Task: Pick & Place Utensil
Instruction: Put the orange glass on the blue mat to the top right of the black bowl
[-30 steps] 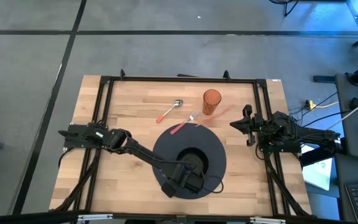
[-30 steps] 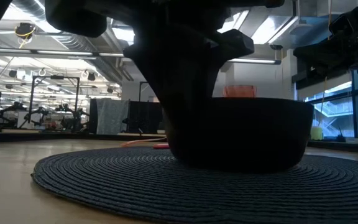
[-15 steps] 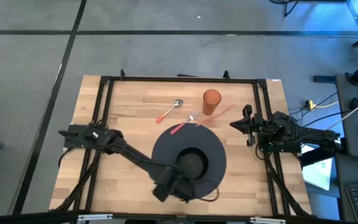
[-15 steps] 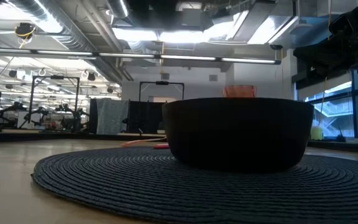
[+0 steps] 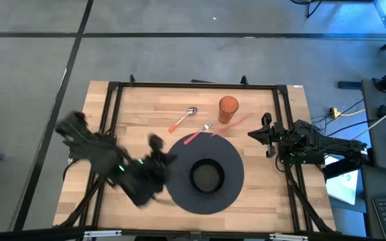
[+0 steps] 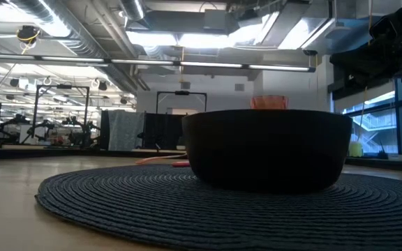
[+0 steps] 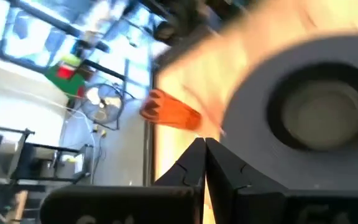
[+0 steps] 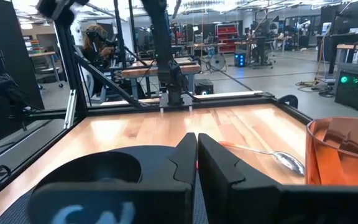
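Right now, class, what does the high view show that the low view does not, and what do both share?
Only the high view shows the spoon, the fork and the left gripper beside the mat. Only the low view shows the room behind. Both show the round mat, the bowl, the orange cup and the right gripper.

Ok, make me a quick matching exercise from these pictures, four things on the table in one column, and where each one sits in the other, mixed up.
Things:
1. bowl
2. cup
3. spoon
4. right gripper

Places:
A. at the table's right edge
B. on bare wood, left of the cup
C. in the middle of the round mat
D. upright beyond the mat

Pairs: 1-C, 2-D, 3-B, 4-A
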`<state>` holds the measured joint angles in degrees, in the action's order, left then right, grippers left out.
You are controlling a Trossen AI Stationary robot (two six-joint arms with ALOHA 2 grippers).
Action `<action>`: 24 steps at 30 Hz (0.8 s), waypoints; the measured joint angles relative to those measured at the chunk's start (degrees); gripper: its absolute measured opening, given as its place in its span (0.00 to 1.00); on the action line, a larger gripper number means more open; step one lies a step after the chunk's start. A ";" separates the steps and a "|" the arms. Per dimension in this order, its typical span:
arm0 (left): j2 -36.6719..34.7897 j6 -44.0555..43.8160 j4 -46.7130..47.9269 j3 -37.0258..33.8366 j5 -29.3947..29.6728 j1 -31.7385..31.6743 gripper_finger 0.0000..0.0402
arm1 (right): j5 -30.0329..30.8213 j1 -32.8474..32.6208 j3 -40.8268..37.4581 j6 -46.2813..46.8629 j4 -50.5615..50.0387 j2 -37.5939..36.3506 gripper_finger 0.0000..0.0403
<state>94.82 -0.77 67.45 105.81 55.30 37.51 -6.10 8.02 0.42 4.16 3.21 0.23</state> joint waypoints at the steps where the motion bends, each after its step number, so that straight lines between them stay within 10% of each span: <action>1: -4.11 1.29 -5.05 -5.38 0.22 -0.87 0.01 | 0.04 0.00 0.00 -0.04 0.01 0.01 0.04; 4: -16.31 6.70 -24.41 -23.42 -4.96 -6.42 0.00 | 0.05 0.01 0.01 -0.16 0.35 0.02 0.04; 11: -38.95 13.32 -79.11 -67.71 -38.45 -27.99 0.00 | -0.13 0.01 0.00 -0.21 0.29 0.02 0.04; 17: -51.98 11.53 -100.20 -90.86 -41.97 -38.73 0.01 | -1.17 -0.01 -0.01 -0.28 0.21 0.00 0.04; 24: -60.79 11.76 -104.48 -99.33 -41.26 -40.60 0.01 | -1.04 -0.01 0.00 -2.40 -0.99 0.02 0.04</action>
<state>34.02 10.98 -37.04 6.48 14.04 -3.09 -7.14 8.01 0.42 1.76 2.22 0.25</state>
